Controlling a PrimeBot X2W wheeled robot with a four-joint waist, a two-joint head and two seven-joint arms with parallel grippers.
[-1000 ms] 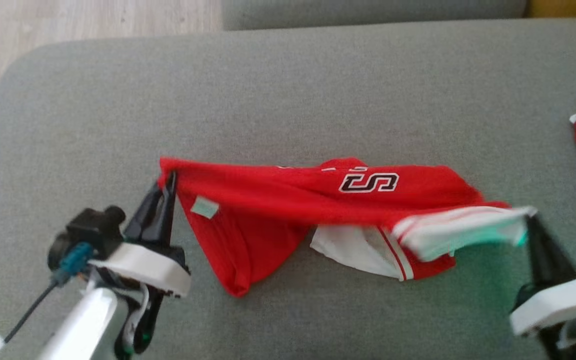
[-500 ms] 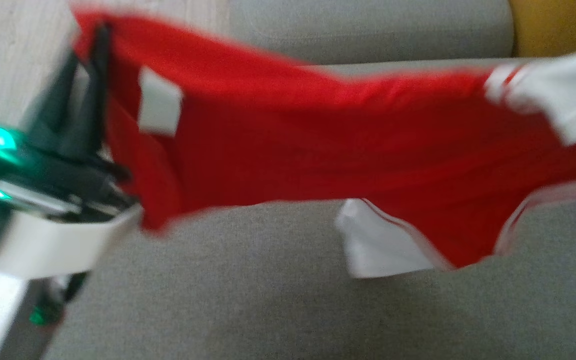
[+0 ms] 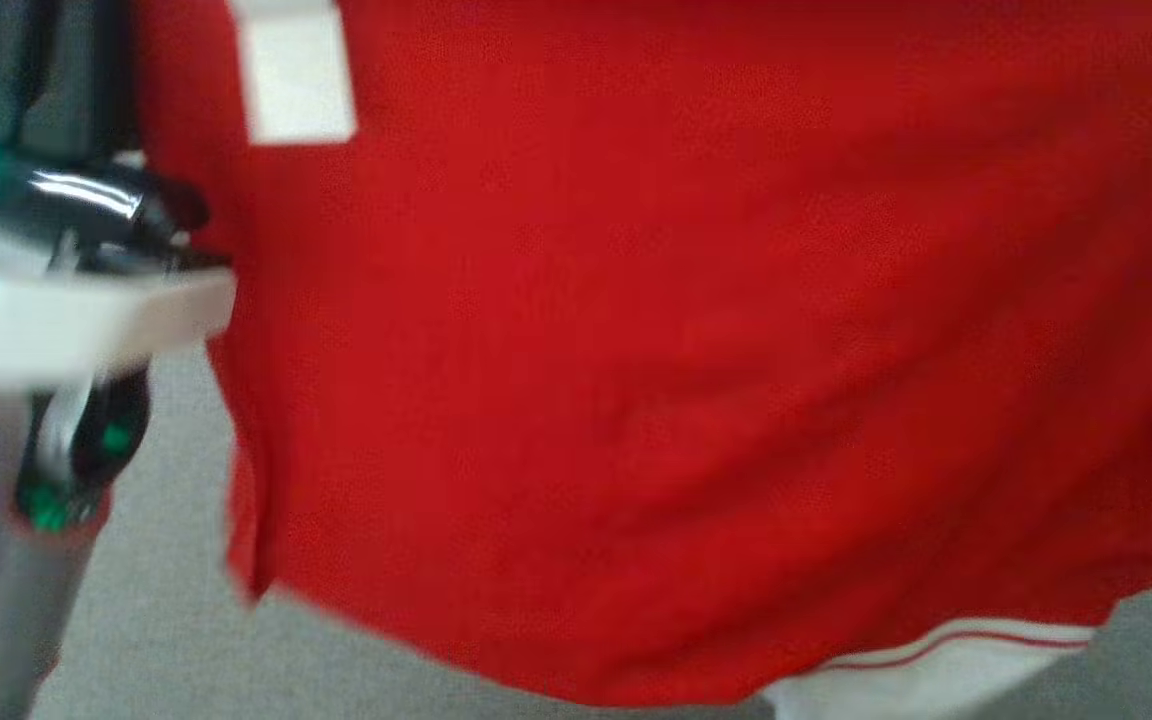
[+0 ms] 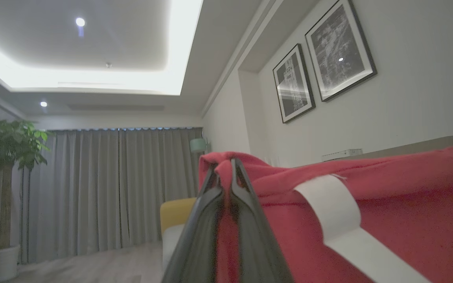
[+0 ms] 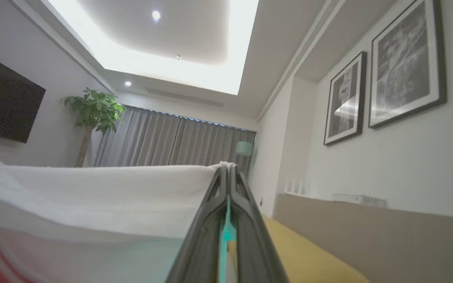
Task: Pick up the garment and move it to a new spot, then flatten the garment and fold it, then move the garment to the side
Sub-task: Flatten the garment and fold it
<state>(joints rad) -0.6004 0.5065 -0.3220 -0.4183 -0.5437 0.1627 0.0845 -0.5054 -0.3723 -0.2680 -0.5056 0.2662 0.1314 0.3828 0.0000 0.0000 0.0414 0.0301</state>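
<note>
No lettering is legible on the red garment [image 3: 636, 350].

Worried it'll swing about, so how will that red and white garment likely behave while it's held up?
Probably floppy: the garment hangs like a curtain from its pinched edges, its hem sagging. Likely light: the left gripper holds it by just a small bunched fold between thin fingers. It might slip, since the right gripper pinches only the white edge's tip.

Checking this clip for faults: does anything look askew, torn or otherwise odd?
Nothing stands out. The garment hangs lifted over the sofa, pinched by the left gripper at a red corner and the right gripper at a white edge. No tear shows, though the head view is blurred.
</note>
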